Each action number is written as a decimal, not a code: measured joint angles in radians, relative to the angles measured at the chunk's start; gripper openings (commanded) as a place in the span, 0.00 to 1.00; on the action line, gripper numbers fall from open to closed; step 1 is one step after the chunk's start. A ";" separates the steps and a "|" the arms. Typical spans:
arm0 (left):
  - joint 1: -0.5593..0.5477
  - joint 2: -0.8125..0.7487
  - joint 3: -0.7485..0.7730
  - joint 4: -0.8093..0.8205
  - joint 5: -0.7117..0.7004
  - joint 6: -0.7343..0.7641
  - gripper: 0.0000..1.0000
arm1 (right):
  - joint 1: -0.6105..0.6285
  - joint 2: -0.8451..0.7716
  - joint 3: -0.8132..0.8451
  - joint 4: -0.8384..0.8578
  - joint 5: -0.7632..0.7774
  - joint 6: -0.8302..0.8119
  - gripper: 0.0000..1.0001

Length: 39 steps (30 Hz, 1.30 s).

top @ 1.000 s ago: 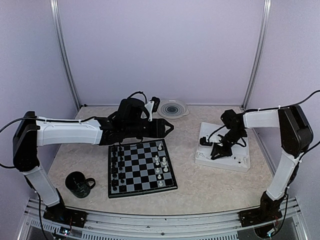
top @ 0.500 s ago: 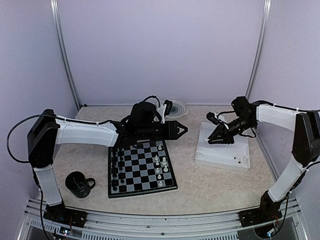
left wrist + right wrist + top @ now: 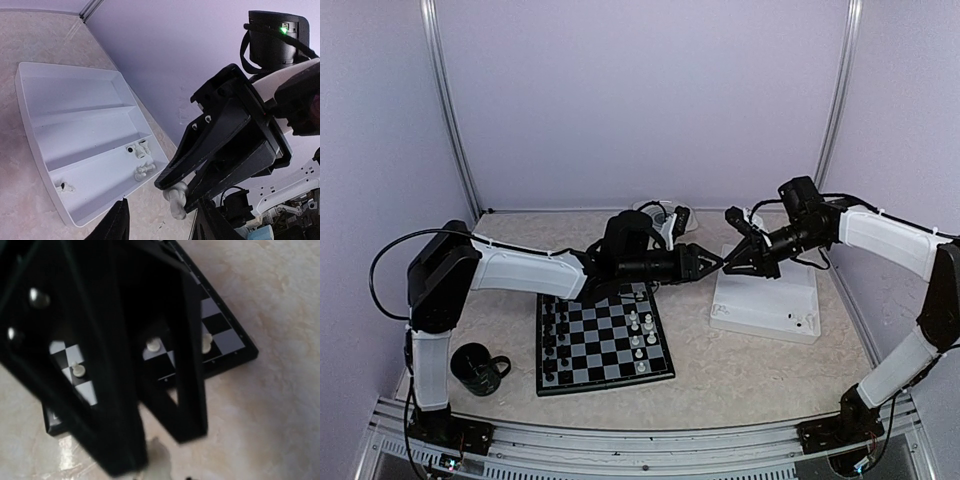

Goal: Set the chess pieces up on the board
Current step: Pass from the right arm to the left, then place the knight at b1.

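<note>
- Top view: soft, even overhead light, with only faint, soft-edged shadows.
- Left wrist view: bright and sharp, warped at the edges.
- Right wrist view: dimmer; right gripper (image 3: 157, 452) and white piece (image 3: 160, 462) blurred close up.

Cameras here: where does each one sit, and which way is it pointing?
Top external: above and behind the arms, looking down at the board, white tray and both arms.
Left wrist: on the left arm, looking past its own fingers at the right gripper pinching a white chess piece, tray beyond.
Right wrist: on the right arm, looking past its own fingers down at the board.
Shared: top and right wrist both show the board; top and left wrist, the tray.
</note>
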 measured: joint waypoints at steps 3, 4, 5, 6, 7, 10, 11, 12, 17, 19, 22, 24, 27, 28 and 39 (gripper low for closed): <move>0.000 0.013 0.000 0.018 0.022 -0.018 0.34 | 0.021 0.000 0.000 0.008 0.016 0.008 0.08; 0.000 0.016 0.000 0.022 0.025 -0.026 0.31 | 0.024 0.000 0.000 0.008 0.023 0.010 0.08; 0.000 0.018 0.000 0.025 0.029 -0.031 0.28 | 0.029 0.000 0.000 0.008 0.028 0.012 0.08; 0.000 0.018 0.000 0.030 0.033 -0.033 0.24 | 0.031 0.000 0.000 0.010 0.033 0.014 0.08; 0.000 0.018 0.000 0.034 0.036 -0.040 0.21 | 0.033 0.000 0.000 0.012 0.037 0.015 0.08; 0.000 0.018 0.000 0.052 0.046 -0.048 0.09 | 0.043 0.000 0.000 0.014 0.050 0.016 0.11; 0.000 0.018 0.000 0.055 0.045 -0.048 0.06 | 0.046 0.000 0.000 0.014 0.051 0.016 0.16; 0.001 0.018 0.000 0.054 0.046 -0.052 0.04 | 0.047 0.000 0.002 0.014 0.055 0.016 0.22; 0.003 0.018 -0.002 0.057 0.050 -0.043 0.02 | 0.038 -0.002 0.002 0.021 0.056 0.022 0.45; 0.003 0.013 -0.009 0.040 0.049 -0.017 0.02 | 0.009 -0.015 -0.022 0.033 0.018 0.021 0.49; 0.000 -0.031 -0.032 -0.078 0.023 0.073 0.02 | -0.096 -0.051 -0.084 0.066 -0.046 0.026 0.50; -0.007 -0.077 -0.038 -0.197 -0.026 0.154 0.02 | -0.167 -0.068 -0.134 0.116 -0.058 0.046 0.51; -0.043 -0.163 -0.039 -0.389 -0.123 0.285 0.01 | -0.194 -0.071 -0.178 0.175 0.009 0.091 0.51; -0.062 -0.190 -0.039 -0.451 -0.158 0.325 0.00 | -0.194 -0.071 -0.187 0.195 0.043 0.108 0.52; -0.206 -0.230 -0.039 -0.900 -0.408 0.507 0.00 | -0.194 -0.047 -0.210 0.285 0.181 0.156 0.58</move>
